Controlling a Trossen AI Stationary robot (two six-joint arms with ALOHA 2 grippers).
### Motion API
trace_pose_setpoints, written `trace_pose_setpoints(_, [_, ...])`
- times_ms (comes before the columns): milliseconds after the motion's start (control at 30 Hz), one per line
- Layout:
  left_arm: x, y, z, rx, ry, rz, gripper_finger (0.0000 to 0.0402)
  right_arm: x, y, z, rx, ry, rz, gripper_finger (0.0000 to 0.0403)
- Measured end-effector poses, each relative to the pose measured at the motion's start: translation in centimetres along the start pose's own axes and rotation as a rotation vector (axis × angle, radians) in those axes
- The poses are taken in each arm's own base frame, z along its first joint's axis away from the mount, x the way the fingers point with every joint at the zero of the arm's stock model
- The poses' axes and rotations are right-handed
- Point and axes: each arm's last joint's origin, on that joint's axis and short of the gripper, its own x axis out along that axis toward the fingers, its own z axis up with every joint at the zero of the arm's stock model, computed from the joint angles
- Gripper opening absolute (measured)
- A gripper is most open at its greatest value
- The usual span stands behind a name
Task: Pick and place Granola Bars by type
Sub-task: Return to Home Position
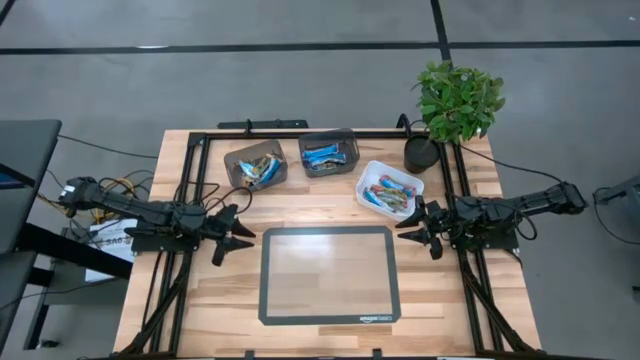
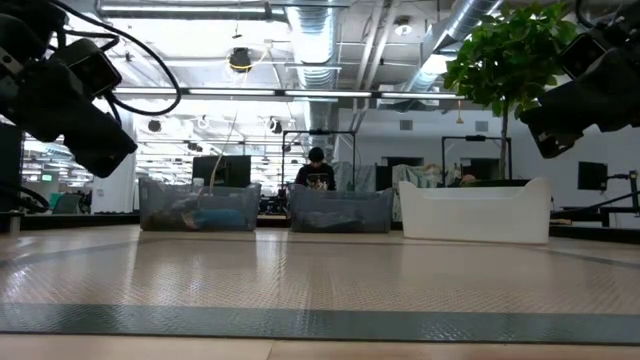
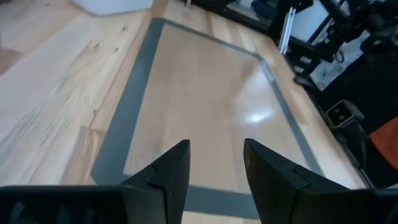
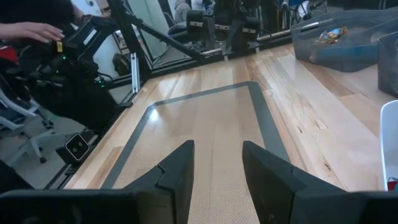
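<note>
The granola bars lie in three containers at the table's far side: blue and tan ones in the left dark bin (image 1: 254, 167), blue ones in the middle dark bin (image 1: 328, 154), blue, orange and white ones in the white tray (image 1: 388, 189). My left gripper (image 1: 240, 236) hovers open at the left edge of the mat (image 1: 329, 275), above the table. My right gripper (image 1: 412, 226) hovers open at the mat's right side, just near of the white tray. Neither gripper holds anything.
A grey-bordered translucent mat (image 3: 205, 106) lies in the table's middle. A potted plant (image 1: 455, 105) stands at the far right corner. A black frame (image 1: 300, 135) runs along the far edge. A person sits in the room beyond (image 2: 316, 170); a hand (image 4: 28, 30) shows off the table.
</note>
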Motion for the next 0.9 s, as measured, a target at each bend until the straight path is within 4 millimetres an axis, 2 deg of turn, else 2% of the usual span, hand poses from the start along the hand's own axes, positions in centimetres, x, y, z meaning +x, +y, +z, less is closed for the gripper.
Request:
trace_pose_setpoints(133, [-0.4,-0.2,0.4,-0.002,-0.053,-0.025,0.0143,0.0,0.0,0.0,0.000,0.001,0.000,0.0129])
trace_pose_setpoints(433, [-2.7,-0.9,2.2,-0.010,-0.322,-0.150,0.0143,0.0,0.0,0.0,0.000,0.000,0.000,0.0129])
trace_pose_setpoints(900, [-2.6,-0.9,2.1,-0.008,-0.309,-0.145,0.0143,0.0,0.0,0.0,0.000,0.000,0.000,0.0129])
